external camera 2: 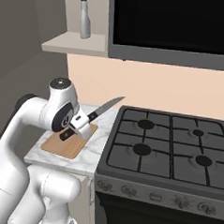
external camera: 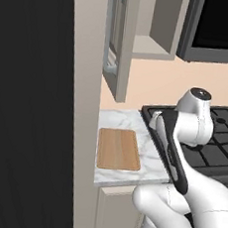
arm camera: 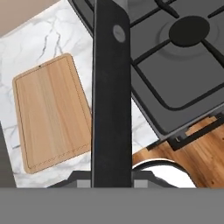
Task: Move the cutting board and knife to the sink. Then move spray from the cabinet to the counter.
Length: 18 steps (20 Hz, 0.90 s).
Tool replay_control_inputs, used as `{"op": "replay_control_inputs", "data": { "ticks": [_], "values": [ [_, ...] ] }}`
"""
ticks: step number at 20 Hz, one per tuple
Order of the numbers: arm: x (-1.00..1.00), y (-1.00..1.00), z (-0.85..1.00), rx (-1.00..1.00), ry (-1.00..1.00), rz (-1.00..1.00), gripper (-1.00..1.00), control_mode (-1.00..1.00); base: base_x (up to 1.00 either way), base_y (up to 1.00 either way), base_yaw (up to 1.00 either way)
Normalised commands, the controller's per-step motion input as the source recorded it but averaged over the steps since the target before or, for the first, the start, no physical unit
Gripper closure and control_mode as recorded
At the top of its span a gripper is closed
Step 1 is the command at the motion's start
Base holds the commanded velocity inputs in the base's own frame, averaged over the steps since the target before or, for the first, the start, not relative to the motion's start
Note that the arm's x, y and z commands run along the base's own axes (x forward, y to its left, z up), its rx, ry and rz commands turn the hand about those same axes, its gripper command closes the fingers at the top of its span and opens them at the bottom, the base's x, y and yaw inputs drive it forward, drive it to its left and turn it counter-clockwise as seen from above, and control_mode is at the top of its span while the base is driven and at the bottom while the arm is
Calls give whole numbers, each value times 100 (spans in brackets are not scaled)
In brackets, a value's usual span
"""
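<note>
I am holding the knife (external camera 2: 96,112) by its black handle in the gripper (external camera 2: 78,126), jaws narrowed on it, to the right of the cutting board (external camera: 119,149). Its long axis is running up and away from the hand, blade tip pointing toward the wall beside the stove (external camera 2: 173,146). The board is lying flat on the counter (external camera: 153,160) off to the left of the gripper; I am seeing no sink from here.
</note>
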Motion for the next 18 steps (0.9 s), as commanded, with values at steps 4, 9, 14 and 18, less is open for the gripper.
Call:
{"op": "replay_control_inputs", "data": {
  "ticks": [4, 9, 14, 18],
  "values": [
    [-34, -18, 6, 8, -28, -2, 100, -100, 0, 0, 0],
    [-26, -8, 0, 4, -13, -1, 100, 100, -37, -11, 0],
    [0, 0, 0, 0, 0, 0, 100, 100, -28, -20, -19],
    [0, 0, 0, 0, 0, 0, 100, 100, -1, -32, -35]
  ]
}}
